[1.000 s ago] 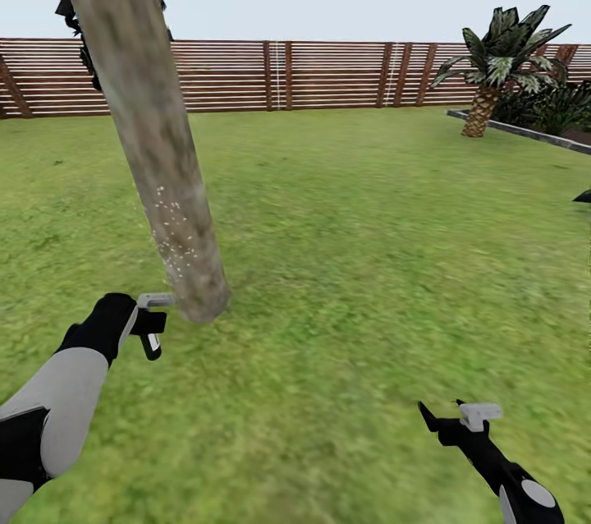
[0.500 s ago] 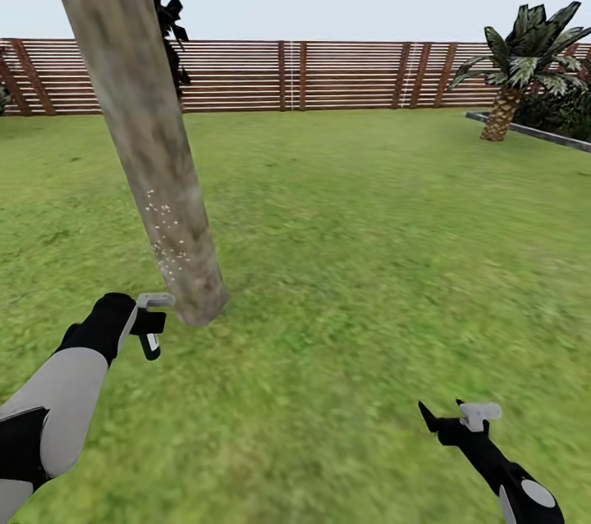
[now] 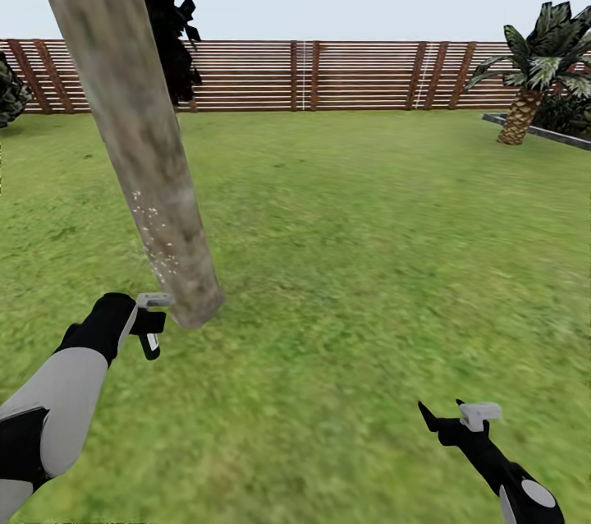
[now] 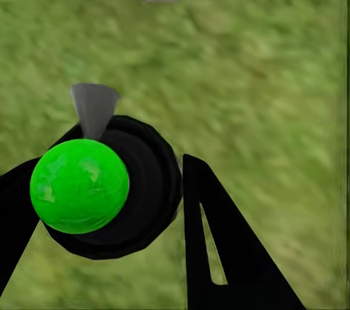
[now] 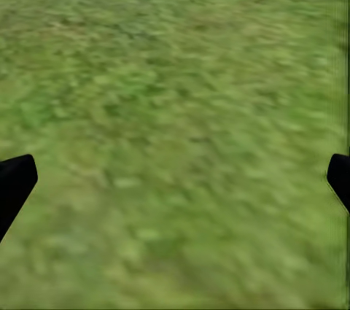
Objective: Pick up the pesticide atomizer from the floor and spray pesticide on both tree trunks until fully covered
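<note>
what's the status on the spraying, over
Left hand shut on spray bottle, close by tree trunk. White specks on lower trunk only. Right hand open over grass. Nothing in the way.

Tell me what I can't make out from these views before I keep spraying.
- Tree trunk: head view's top edge cuts it off; its far side faces away.
- Pesticide: a few white specks, too fine to judge coverage.
- Pesticide atomizer: left wrist view shows its green spot; the left claw hides the body.
- Right claw: wrist view shows fingertip corners only.
</note>
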{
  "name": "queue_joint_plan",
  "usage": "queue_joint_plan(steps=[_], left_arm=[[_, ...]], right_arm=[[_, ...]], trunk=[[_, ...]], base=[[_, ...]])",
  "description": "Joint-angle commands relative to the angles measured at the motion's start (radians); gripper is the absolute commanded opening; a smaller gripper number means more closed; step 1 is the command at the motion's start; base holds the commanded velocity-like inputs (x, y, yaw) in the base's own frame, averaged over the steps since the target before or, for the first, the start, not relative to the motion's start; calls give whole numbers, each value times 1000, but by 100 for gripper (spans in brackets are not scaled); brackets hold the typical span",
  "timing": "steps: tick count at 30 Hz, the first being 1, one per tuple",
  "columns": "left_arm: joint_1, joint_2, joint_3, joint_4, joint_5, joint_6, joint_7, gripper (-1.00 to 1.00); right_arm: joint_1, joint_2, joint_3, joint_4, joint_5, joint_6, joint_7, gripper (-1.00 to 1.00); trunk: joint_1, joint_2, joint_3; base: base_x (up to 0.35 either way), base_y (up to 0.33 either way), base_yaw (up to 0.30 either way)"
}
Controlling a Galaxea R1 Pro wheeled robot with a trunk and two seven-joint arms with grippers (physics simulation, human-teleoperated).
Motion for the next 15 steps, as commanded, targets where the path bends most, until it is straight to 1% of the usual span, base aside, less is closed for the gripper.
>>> queue_joint_plan(steps=[1, 3, 6, 8, 10, 12, 15], left_arm=[[-1, -1, 6, -1, -11, 4, -9, -100], [-1, -1, 6, -2, -12, 4, -9, -100], [-1, 0, 6, -1, -13, 4, -8, -100], [4, 0, 6, 1, -15, 4, -7, -100], [29, -1, 5, 2, -15, 4, -7, -100], [38, -1, 5, 2, -16, 4, -7, -100], [43, -1, 4, 2, -16, 4, -7, -100]], right_arm=[[-1, 1, -4, 1, 11, -7, 4, 100], [-1, 1, -4, 1, 11, -7, 4, 100], [-1, 1, -4, 0, 11, -7, 4, 100], [-1, 1, -4, -1, 11, -7, 4, 100], [-1, 1, -4, -1, 11, -7, 4, 100], [-1, 1, -4, -1, 11, -7, 4, 100], [-1, 1, -5, -2, 11, -7, 4, 100]], trunk=[[0, 0, -1], [0, 0, -1], [0, 0, -1], [0, 0, -1], [0, 0, -1], [0, 0, -1], [0, 0, -1]], base=[[0, -272, 122], [10, -272, 212], [161, -233, 266], [224, -194, 275], [251, -174, 278], [280, -142, 278], [317, -51, 266]])
